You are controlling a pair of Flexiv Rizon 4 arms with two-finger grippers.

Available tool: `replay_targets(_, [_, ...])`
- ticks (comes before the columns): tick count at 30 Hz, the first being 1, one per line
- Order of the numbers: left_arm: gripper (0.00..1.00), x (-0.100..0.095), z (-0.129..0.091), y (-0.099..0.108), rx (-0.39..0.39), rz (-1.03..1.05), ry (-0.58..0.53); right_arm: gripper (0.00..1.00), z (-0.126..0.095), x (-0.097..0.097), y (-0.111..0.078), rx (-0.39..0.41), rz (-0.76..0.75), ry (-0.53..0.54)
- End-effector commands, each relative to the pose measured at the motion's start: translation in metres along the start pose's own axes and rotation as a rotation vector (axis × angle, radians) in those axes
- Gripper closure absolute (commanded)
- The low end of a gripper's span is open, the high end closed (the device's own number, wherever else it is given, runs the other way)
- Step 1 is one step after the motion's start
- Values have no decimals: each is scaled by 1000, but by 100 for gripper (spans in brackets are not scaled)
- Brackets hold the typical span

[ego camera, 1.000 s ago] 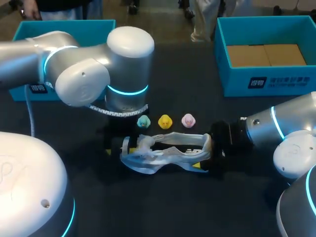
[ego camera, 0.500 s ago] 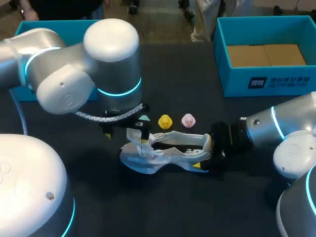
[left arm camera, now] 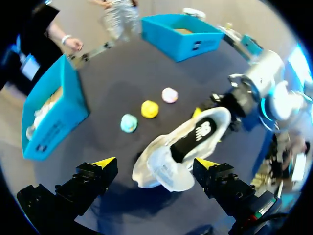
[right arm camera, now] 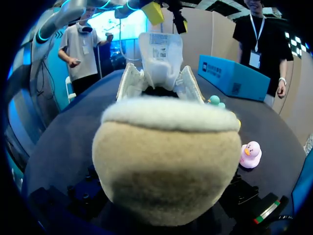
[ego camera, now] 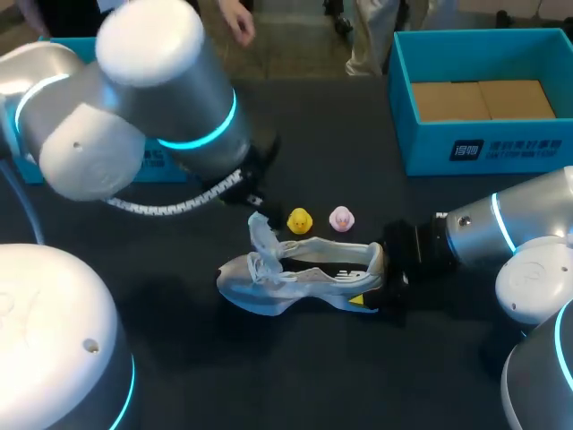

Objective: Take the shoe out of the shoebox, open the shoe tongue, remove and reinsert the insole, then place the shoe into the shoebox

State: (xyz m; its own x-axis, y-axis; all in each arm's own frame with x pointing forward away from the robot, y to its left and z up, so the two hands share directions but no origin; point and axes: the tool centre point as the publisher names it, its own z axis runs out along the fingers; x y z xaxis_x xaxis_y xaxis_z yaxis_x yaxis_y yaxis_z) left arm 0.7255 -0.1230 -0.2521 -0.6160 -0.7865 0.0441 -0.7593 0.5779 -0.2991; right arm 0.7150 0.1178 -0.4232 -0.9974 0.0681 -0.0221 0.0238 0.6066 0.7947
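The shoe [ego camera: 300, 278] lies on the table [ego camera: 322, 143], its heel clamped by the right gripper [ego camera: 380, 278]. The left gripper [left arm camera: 155, 162] hangs above, spread wide and empty. With nothing holding it, that raised tongue [ego camera: 261, 231] could flop back over the insole.

Pretty simple setup: dark matte table [ego camera: 322, 134], white mesh sneaker [ego camera: 300, 278] mid-table, then a teal rubber duck [left arm camera: 128, 123], yellow rubber duck [ego camera: 299, 219] and pink rubber duck [ego camera: 341, 218] in a row just behind it. One open teal cardboard box [ego camera: 483, 98] sits far right, a second teal box [left arm camera: 54, 112] far left.

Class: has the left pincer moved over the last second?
Yes. The left pincer has lifted off the toe of the shoe and drawn back toward the left blue box.
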Motion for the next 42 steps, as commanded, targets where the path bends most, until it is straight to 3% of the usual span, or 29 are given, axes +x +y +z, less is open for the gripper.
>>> replay_targets(1, [0, 5, -12, -16, -74, 500, 277, 100, 2, 1, -1, 3, 0, -1])
replay_targets(8, [0, 36, -9, -29, -132, 858, 291, 100, 2, 1, -1, 3, 0, -1])
replay_targets(9, [22, 42, -8, -29, -139, 898, 287, 100, 2, 1, -1, 3, 0, -1])
replay_targets(10, [35, 44, -8, -30, -140, 918, 285, 100, 2, 1, -1, 3, 0, -1])
replay_targets(11, [69, 48, -8, -31, -147, 964, 301, 100, 2, 1, -1, 3, 0, -1])
replay_targets(12, [89, 51, -8, -31, -143, 986, 292, 100, 2, 1, -1, 3, 0, -1])
replay_targets(13, [100, 52, -8, -31, -141, 1004, 294, 100, 2, 1, -1, 3, 0, -1])
replay_targets(21, [100, 66, -21, -30, -153, 1254, 420, 100, 2, 1, -1, 3, 0, -1])
replay_targets(26, [100, 75, -22, -24, -170, 1347, 408, 100, 2, 1, -1, 3, 0, -1])
replay_targets(42, [100, 75, -22, -24, -170, 1347, 408, 100, 2, 1, -1, 3, 0, -1])
